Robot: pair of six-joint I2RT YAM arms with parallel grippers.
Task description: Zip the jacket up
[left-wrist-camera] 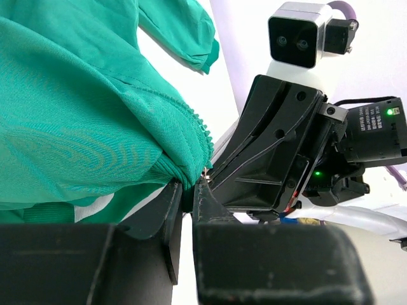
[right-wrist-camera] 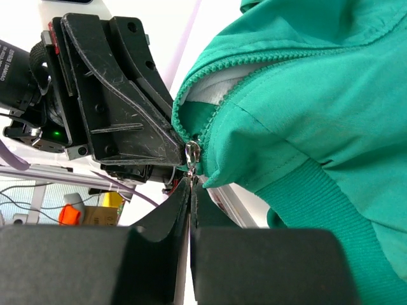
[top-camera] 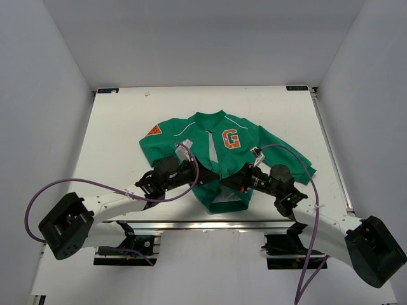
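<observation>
Jacket: the jacket (top-camera: 222, 149) lay front-up on the table (top-camera: 127, 121), collar toward 12 o'clock and hem toward 6 o'clock, nearest the arms. That put the bottom of the zip within reach of both.

Front: mostly unzipped. A strip of pale lining (top-camera: 208, 147) showed at 9 o'clock of the G patch (top-camera: 231, 138), so nearly the whole run was left to close.

Left gripper: the left gripper (left-wrist-camera: 187, 190) met the hem from 8 o'clock. Its fingers were nearly together, pinching the jacket's bottom edge just below the zip teeth (left-wrist-camera: 198, 130), probably to anchor the cloth so that it would not ride up with the slider.

Right gripper: the right gripper (right-wrist-camera: 191, 184) met the same spot from 4 o'clock. Its fingers were pressed closed on what looked like the small metal zip pull (right-wrist-camera: 193, 152), whose tab ran down between the tips. How firmly it was held I could not tell.

Spacing: the two grippers were almost touching at the hem's middle — one to hold, one to pull.

Step in hand: grip just made, the pull not yet drawn.

Next move, as a judgement: draw the pull toward 12 o'clock along the teeth while the left holds the hem taut.

Risk: a thin tab could slip out — or slack cloth could bunch and jam the slider.
</observation>
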